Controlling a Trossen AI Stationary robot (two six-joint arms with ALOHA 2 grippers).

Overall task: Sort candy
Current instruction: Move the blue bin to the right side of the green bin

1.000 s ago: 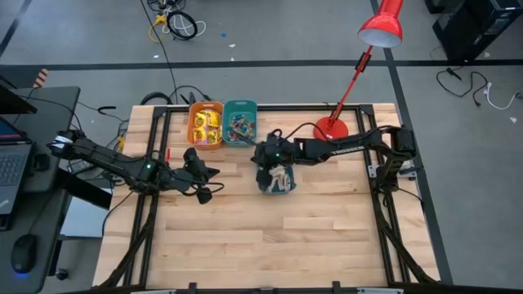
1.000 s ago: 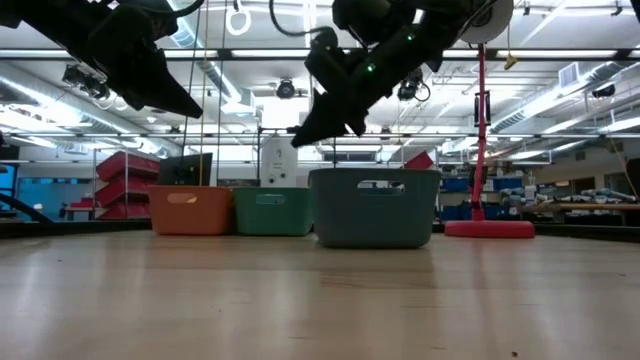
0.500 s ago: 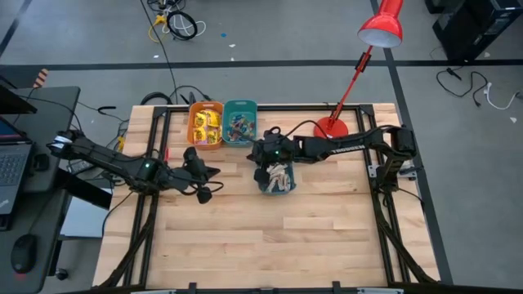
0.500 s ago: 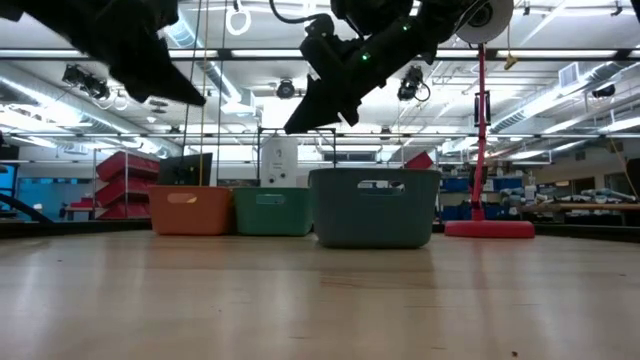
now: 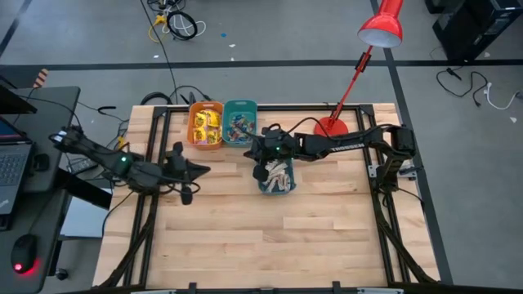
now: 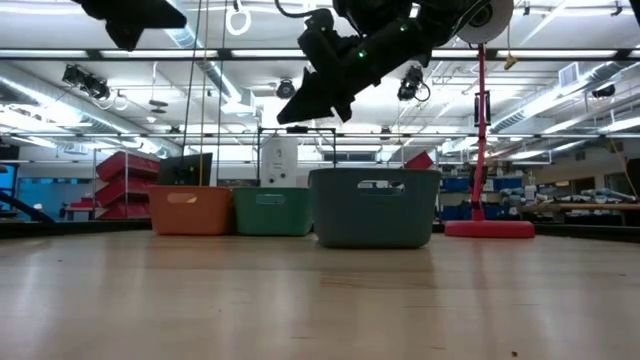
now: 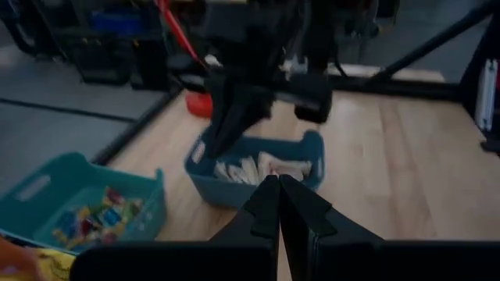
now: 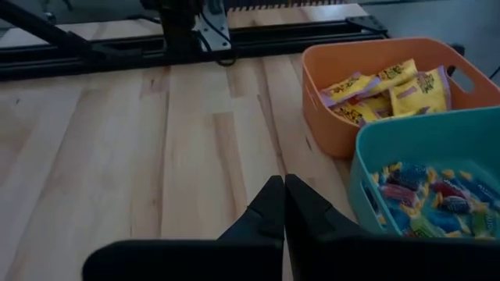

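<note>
Candy is all in bins, none loose on the desk (image 5: 270,237): yellow packets (image 8: 391,86) in the orange bin (image 8: 328,125), small coloured pieces (image 8: 433,203) in the teal bin (image 8: 367,187), pale sticks (image 5: 279,175) in the grey-blue bin (image 5: 276,190).

Right pincer (image 8: 280,204) is pinched shut, nothing visible between the tips. It hangs high, near the gap between teal and grey-blue bins. If it does carry a tiny piece, I can't tell.

Left pincer (image 7: 279,204) is also closed and empty-looking, raised above the desk left of the bins and aimed toward the grey-blue one.

Risks, as a guess:
- Descending shut into a bin means pushing sweets instead of grasping them.
- Teal and orange bins touch, so a small offset could put a piece in the wrong one, or clip a rim and shift it.
- Both arms heading for the grey-blue bin could collide.
- The red lamp (image 5: 381,28) stands close behind the right arm.
</note>
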